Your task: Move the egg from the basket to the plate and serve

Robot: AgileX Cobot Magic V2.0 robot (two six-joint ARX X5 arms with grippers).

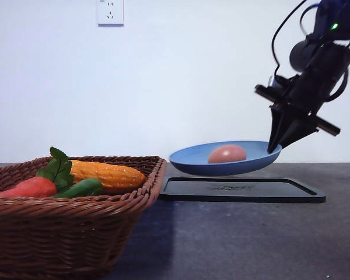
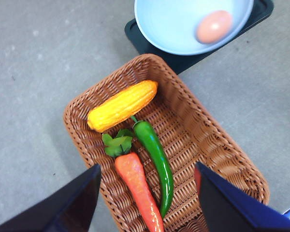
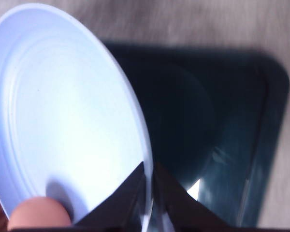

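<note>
basket (image 1: pixel 70 216) foreground | right fingers (image 1: pixel 278 140) angled down, pinching plate (image 1: pixel 192 158) rim | left fingers (image 2: pixel 77 203) spread

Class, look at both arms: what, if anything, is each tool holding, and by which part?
The right tool grips the light blue round plate by its rim, lifted above the black tray. The left tool is open, holding nothing.

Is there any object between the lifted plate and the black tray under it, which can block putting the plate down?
Nothing visible does. The right gripper holds the plate by its rim, with the egg on it, above the black tray. The tray's surface looks bare, and the basket stands beside it.
</note>
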